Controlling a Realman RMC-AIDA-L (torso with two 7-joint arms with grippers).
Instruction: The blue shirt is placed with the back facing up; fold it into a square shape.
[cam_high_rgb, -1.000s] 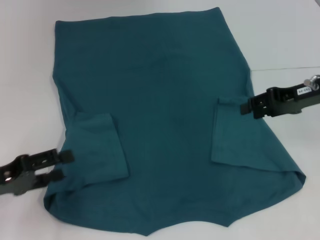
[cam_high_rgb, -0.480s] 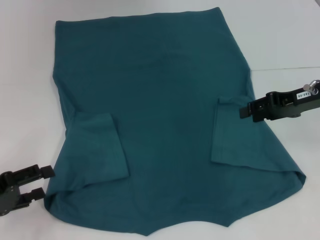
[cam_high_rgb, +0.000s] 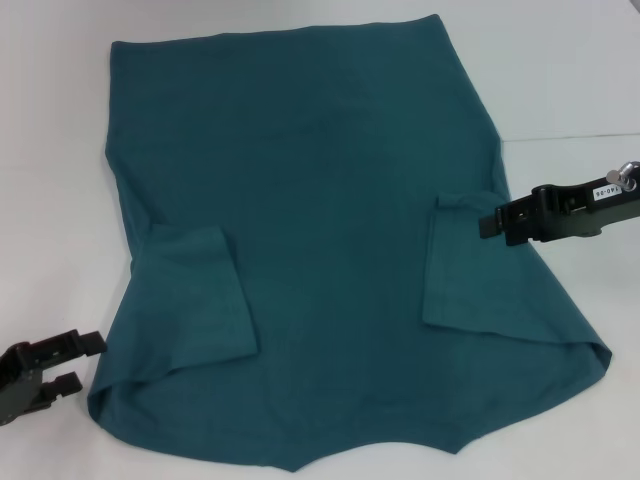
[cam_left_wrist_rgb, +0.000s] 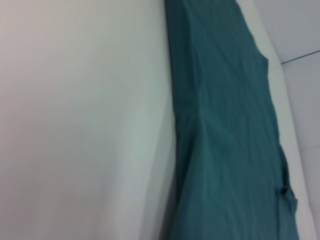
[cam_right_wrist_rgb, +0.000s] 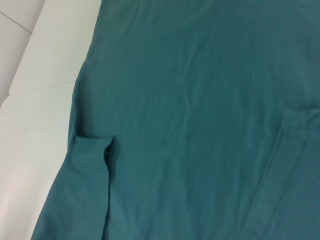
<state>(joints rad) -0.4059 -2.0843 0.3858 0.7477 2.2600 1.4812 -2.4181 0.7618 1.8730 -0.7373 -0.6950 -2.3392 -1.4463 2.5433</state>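
Tabletop (cam_high_rgb: 560, 70): white, carrying everything. Shirt (cam_high_rgb: 320, 200): lying flat, covering most of the tabletop, both sleeves already folded inward over the body; left sleeve (cam_high_rgb: 195, 295), right sleeve (cam_high_rgb: 465, 265).

Right hand (cam_high_rgb: 487, 219): hovering at the shirt's right edge, just beside the folded right sleeve; fingers partly open, gripping no cloth as far as can be judged. Left hand (cam_high_rgb: 85, 362): sitting off the shirt near its lower left corner, fingers spread, holding nothing.

Judging the step: sleeve folds done, body folds not yet begun. Next move likely calling for gripping the near corners or side edges and carrying them across evenly.

White label on the right arm (cam_high_rgb: 606, 184): printing present, not readable.
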